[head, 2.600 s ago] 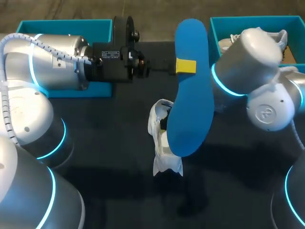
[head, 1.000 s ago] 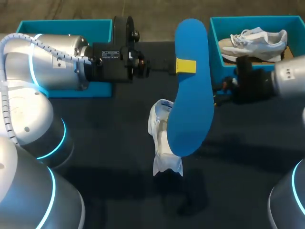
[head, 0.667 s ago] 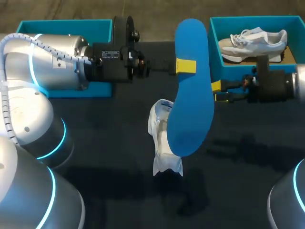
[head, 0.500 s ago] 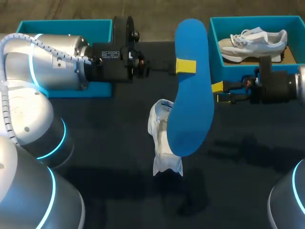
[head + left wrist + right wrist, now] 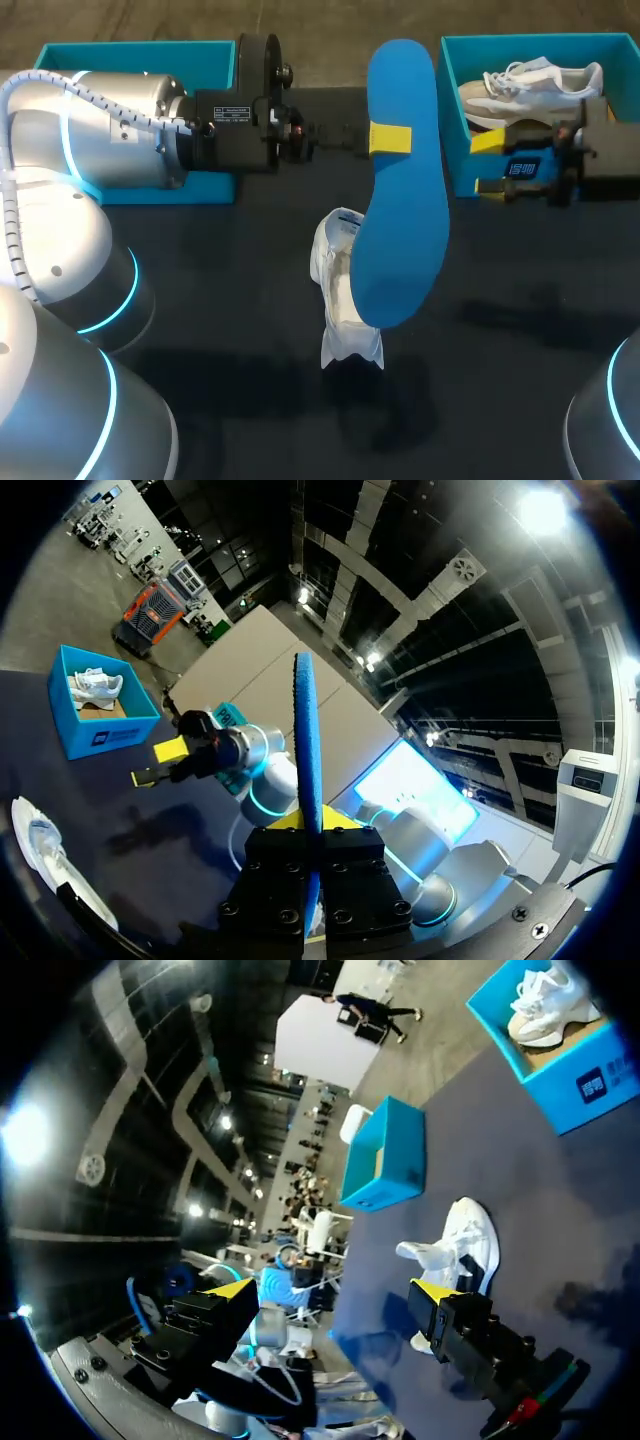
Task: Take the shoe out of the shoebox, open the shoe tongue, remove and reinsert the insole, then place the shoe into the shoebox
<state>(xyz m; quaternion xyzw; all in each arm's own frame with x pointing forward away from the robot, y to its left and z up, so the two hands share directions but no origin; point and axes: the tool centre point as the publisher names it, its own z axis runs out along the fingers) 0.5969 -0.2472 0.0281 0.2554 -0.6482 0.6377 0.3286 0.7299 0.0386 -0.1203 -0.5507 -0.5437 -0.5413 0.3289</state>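
The right arm has swung out from over the middle of the table and drawn back toward its own side, so the right gripper (image 5: 488, 163) now hangs just in front of the shoebox (image 5: 449, 100), its jaws spread wide with nothing between them. The left arm has kept still. The left gripper (image 5: 390, 138) is clenched on the blue insole (image 5: 400, 230), pinching it near one end so the long flat piece stands up edge-on from between the jaws. The white shoe (image 5: 343, 290) lies on the dark table (image 5: 250, 300) below the hanging end of the insole, well apart from the right jaws and beyond their open tips in the right wrist view. A second shoe (image 5: 535, 80) sits in the shoebox just behind the right jaws, and a second teal box (image 5: 130, 55) lies behind the left arm. As I judge it, the task is about halfway. The shoe is out, its mouth looks pulled open, and the insole is out and held clear — what remains is to slide the insole back in and return the shoe to the box. As for writing, there is a small plate on the left wrist and a dark label on the shoebox wall — the label reads 得物, the print on the plate is too small to make out.
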